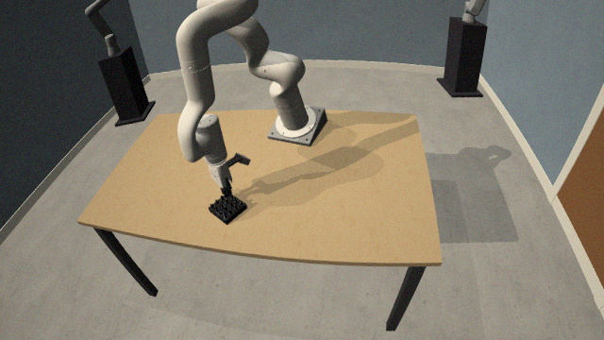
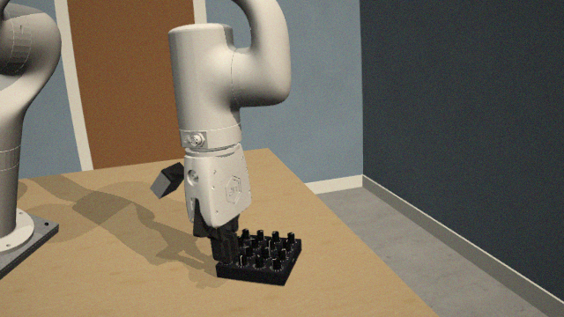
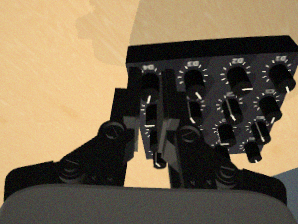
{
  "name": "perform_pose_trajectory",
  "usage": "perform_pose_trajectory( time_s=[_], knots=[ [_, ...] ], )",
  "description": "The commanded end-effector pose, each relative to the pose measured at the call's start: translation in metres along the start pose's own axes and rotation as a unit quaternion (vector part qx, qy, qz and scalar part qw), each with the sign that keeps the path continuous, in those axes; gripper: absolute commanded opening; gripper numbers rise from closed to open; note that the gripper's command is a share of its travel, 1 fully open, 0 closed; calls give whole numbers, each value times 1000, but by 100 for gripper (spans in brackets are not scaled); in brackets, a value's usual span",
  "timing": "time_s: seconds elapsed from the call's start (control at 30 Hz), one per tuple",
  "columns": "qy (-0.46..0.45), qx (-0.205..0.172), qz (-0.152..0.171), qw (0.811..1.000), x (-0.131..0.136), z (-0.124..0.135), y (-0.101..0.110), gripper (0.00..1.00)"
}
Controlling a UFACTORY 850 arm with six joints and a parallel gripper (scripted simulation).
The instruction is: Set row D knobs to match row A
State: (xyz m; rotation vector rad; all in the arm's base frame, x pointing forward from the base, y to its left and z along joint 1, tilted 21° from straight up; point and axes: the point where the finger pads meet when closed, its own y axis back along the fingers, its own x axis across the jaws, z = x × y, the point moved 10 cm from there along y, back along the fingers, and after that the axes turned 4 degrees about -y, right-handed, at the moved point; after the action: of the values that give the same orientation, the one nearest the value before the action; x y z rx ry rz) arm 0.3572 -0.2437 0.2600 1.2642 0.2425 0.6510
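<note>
Four rows of black knobs stand on the knob box [image 1: 226, 219] [image 2: 251, 274] [image 3: 215, 50], which sits flat on the worktop [image 1: 330, 227] [image 2: 132, 273] [image 3: 50, 50]. The jaws [image 1: 227, 193] [image 2: 226, 260] point down over the knob box's front corner, at the D4 end, with a narrow gap between them. Knob D4 [image 3: 150, 86] stands in that gap, one finger on each side; whether either finger presses on it I cannot tell.

Along the knob box's front edge, D4's white line reaches toward the rear. Next to it, knob D3 [image 3: 194, 82] has its line running rearward and slightly toward the D2 side. Knob D2 [image 3: 239, 78] has its line turned toward the D1 side, and the line on knob D1 [image 3: 282, 76] runs mostly rearward.

At the knob box's rear, knob A4 [image 3: 159, 159] shows beyond the fingers and knob A1 [image 3: 253, 151] stands at the other end of the row. The links of the jaws partly cover the knobs between, so row A's settings are too obscured to compare in full.

Well apart from the knob box, the arm's base plate [image 1: 307, 141] [image 2: 52, 225] is on the same worktop. A dark bracket [image 1: 240, 160] [image 2: 167, 180] juts from the wrist, higher than the knob box.
</note>
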Motion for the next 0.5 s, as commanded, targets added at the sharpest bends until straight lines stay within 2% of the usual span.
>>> perform_pose_trajectory(
  time_s=[0.0,0.47],
  knots=[
    [-41,1,-1,999,0,1,0,8],
    [-178,1,-1,984,0,1,0,8]
  ],
)
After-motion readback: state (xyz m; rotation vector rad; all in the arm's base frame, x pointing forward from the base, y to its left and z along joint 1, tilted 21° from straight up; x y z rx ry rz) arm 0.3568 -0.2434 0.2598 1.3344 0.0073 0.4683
